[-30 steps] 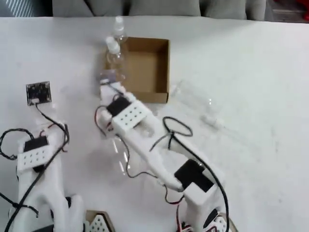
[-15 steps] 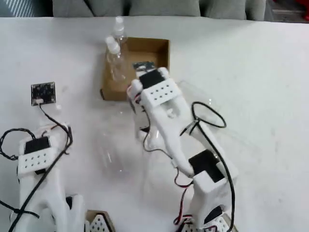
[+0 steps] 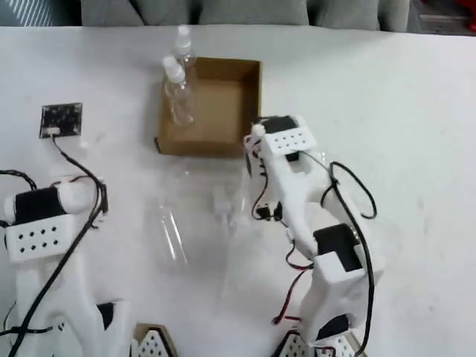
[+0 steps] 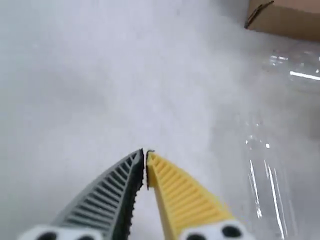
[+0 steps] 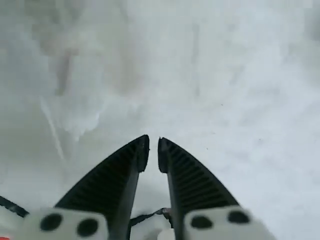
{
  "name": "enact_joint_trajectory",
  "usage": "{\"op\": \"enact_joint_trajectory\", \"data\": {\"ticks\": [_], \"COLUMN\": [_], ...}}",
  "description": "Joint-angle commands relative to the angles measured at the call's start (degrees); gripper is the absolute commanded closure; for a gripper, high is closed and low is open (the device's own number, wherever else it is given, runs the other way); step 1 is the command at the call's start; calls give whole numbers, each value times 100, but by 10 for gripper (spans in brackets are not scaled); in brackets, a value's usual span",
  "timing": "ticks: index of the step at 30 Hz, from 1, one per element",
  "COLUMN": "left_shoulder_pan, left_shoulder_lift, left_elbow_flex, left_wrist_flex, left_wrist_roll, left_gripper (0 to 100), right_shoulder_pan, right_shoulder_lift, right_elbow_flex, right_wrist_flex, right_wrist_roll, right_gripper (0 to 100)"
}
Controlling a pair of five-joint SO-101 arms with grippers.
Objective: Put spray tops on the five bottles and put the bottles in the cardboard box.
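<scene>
Right hand (image 5: 153, 148) just beside the cardboard box (image 3: 201, 145), arm (image 3: 297, 195) outstretched.

White table under me, grey seating beyond it.

A plain white table (image 3: 416, 111) spreads below me across the whole high view, brightly and evenly lit, its shadows soft and faint. Along its far side runs a row of grey upholstered cushions (image 3: 253, 10) with dark seams between them. Past the far left corner is a blue-and-white striped patch (image 3: 30, 10), and past the far right corner something red (image 3: 446, 15), too cut off to tell. Close up from my wrists, the tabletop looks pale and matte.
</scene>
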Motion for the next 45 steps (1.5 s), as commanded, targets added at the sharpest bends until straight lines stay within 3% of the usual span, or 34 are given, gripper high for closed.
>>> {"op": "enact_joint_trajectory", "data": {"ticks": [1,7,16,23,35,45], "left_shoulder_pan": [435,1042,1147,2105,2633,2308], "left_shoulder_lift": [-145,-145,-145,-180,-127,1455], "left_elbow_flex": [-501,-484,-519,-527,-484,-800], "left_wrist_flex": [545,809,818,1415,1196,958], "left_wrist_roll": [26,53,26,70,1855,2224], "left_gripper": [976,976,972,859,732,732], "right_shoulder_pan": [462,752,1385,1534,1534,1525], "right_shoulder_lift": [-57,-312,-2484,-2941,-2651,-2651], "right_elbow_flex": [0,457,2470,3349,3341,3332], "right_wrist_flex": [-66,-180,-1455,-2079,-2237,-2237], "right_wrist_roll": [70,70,79,123,123,123], "right_gripper": [981,981,981,981,981,981]}}
